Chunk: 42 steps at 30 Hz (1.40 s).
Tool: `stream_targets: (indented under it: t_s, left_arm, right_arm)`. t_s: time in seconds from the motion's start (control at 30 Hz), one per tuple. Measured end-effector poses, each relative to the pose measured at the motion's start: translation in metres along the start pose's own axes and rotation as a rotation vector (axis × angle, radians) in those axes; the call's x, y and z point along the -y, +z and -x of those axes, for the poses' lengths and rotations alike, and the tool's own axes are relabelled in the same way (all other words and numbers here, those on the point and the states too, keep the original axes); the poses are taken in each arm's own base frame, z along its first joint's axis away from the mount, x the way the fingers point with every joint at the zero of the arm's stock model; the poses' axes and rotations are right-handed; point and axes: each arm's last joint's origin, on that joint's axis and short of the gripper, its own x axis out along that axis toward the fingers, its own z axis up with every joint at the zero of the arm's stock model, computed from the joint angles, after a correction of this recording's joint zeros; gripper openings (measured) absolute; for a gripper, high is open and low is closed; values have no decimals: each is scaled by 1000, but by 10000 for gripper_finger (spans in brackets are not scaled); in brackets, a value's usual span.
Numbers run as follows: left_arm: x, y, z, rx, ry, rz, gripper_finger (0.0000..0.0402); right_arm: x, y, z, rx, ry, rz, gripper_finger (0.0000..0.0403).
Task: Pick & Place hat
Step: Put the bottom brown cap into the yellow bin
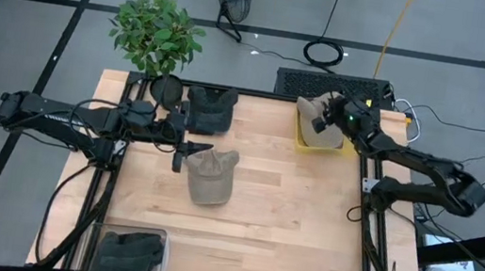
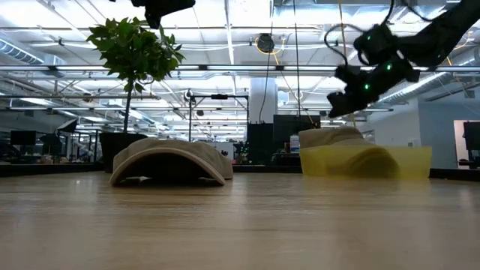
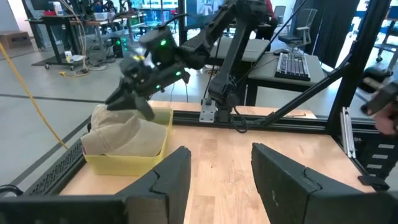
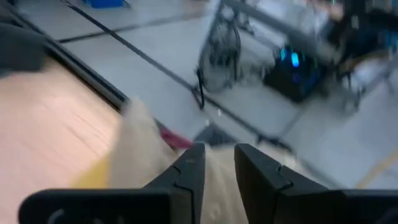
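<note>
A tan hat (image 1: 211,175) (image 2: 169,160) lies crown-up on the middle of the table, resting on its brim. A second tan hat (image 1: 317,124) (image 2: 330,138) (image 3: 118,135) (image 4: 214,180) sits in a yellow bin (image 1: 301,142) (image 2: 405,161) (image 3: 134,163) at the far right corner. My right gripper (image 1: 325,118) (image 2: 343,96) (image 3: 134,104) (image 4: 219,168) has just closed on that hat, pinching it between its fingers. My left gripper (image 1: 187,154) (image 3: 221,180) is open and raised above the table, just left of the middle hat.
A dark hat (image 1: 210,108) lies at the far edge beside a potted plant (image 1: 156,36) (image 2: 135,52). A clear bin with dark hats (image 1: 126,254) stands at the near left corner. Bare wood (image 1: 295,238) stretches across the near right.
</note>
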Motion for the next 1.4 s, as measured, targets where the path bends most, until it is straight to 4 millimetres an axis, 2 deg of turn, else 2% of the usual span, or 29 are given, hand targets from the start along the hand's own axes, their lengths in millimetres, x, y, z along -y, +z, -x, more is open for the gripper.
stream_targets:
  t_s: [0.13, 0.27, 0.43, 0.57, 0.73, 0.9, 1.2, 1.4]
  left_arm:
    - [0, 0, 0, -3, -2, -18, 172]
    - [0, 0, 0, -3, -2, -20, 172]
    - [0, -3, -4, -14, 10, -20, 172]
    - [0, -6, -12, -18, 31, -11, 172]
    - [0, -13, -26, -24, 38, -19, 172]
    - [1, -16, -37, -3, 38, -24, 172]
    - [2, -12, -34, 23, 27, -12, 172]
    - [4, -14, -34, 9, 17, 0, 172]
  right_arm:
    - [8, -24, -15, -118, -50, -128, 71]
    - [14, -33, -19, -141, -86, -268, 71]
    - [11, -41, -16, -68, -24, -325, 71]
    - [9, -58, -10, -37, -27, -351, 71]
    - [16, -76, -5, -28, -66, -387, 71]
    - [18, -80, -5, -41, -81, -420, 71]
    - [18, -79, -5, -27, -62, -437, 71]
    - [18, -69, -4, 77, 4, -437, 71]
